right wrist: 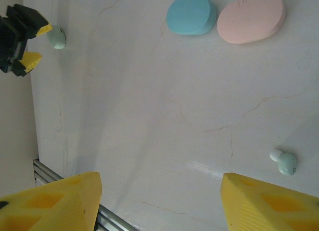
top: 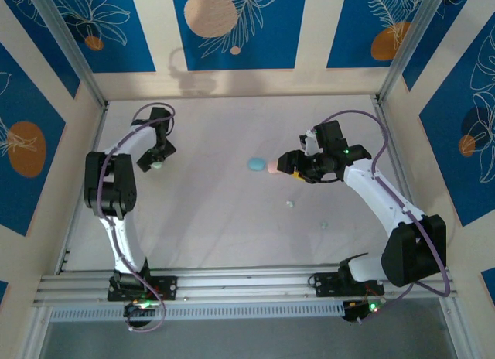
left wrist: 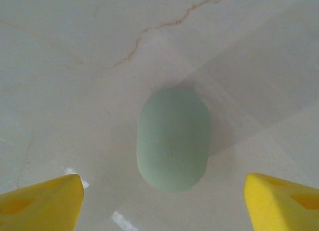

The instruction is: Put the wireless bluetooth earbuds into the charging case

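As right gripper [right wrist: 159,183] hangs open, mint earbud [right wrist: 285,163] nearby, not touching

On the surface [top: 209,227], a lone case [top: 157,165] lies near the left edge, a second case [top: 256,164] sits centrally with a third case [right wrist: 250,17] against its right, and one earbud [top: 290,204] and another earbud [top: 324,224] lie apart toward the near right.

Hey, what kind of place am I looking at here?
Probably a robot test cell: two arms bolted to an aluminium rail, a white tabletop walled by blue patterned panels, with a blue case and pink case set out.
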